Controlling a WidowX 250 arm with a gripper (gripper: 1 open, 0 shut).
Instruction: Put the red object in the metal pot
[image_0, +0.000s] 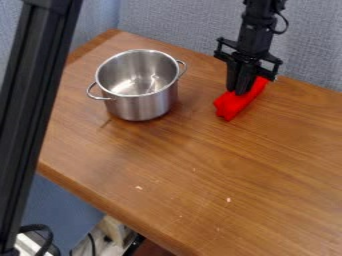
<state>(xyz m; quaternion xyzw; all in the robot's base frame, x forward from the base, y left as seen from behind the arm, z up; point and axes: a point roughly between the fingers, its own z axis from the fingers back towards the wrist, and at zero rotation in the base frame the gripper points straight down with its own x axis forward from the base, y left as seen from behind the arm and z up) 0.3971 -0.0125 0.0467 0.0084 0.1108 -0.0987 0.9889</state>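
The red object (235, 104), a small bright red block, lies on the wooden table (201, 180) at the right, to the right of the metal pot (136, 86). The shiny round pot stands upright with nothing inside and a loop handle on its left side. My black gripper (247, 87) comes down almost vertically onto the middle of the red block. Its fingers are pressed together there, and the block still rests on the table. The pot is about a pot's width to the left of the gripper.
A thick black post (32, 120) crosses the left foreground and hides the table's left edge. The table's front edge runs diagonally from lower left to bottom centre, with floor clutter below. A grey-blue wall stands behind the table.
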